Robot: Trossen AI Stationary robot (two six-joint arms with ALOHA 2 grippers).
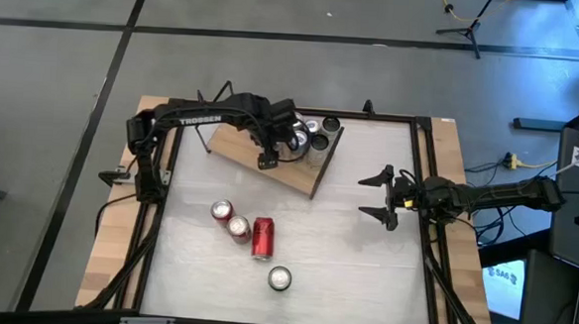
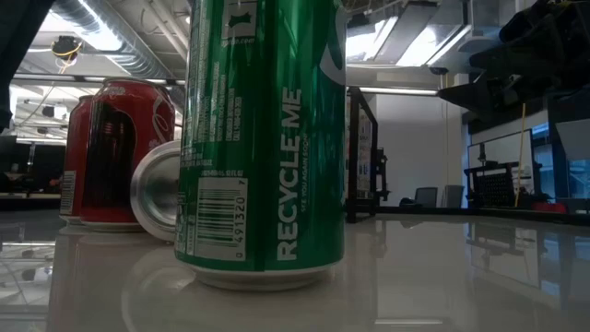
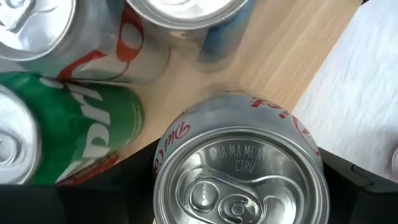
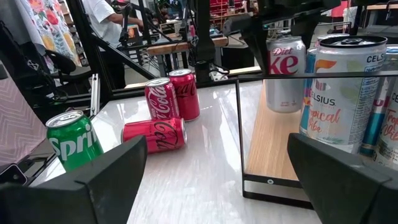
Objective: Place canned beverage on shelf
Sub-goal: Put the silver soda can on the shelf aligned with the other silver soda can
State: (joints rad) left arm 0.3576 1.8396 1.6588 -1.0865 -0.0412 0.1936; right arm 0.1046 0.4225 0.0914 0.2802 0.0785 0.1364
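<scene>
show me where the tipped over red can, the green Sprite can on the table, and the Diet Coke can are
tipped red can (image 4: pixel 154 135), right wrist view, its side.
Sprite can (image 4: pixel 73 144), right wrist view, its label.
Diet Coke can (image 3: pixel 239 177), left wrist view, its lid.

shelf (image 1: pixel 270 159): light-brown | lying can (image 1: pixel 263 237): red | standing can (image 2: pixel 263 138): green

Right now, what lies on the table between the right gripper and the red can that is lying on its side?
Nothing. In the high view the tabletop is bare between the open right gripper and the lying red can.
</scene>
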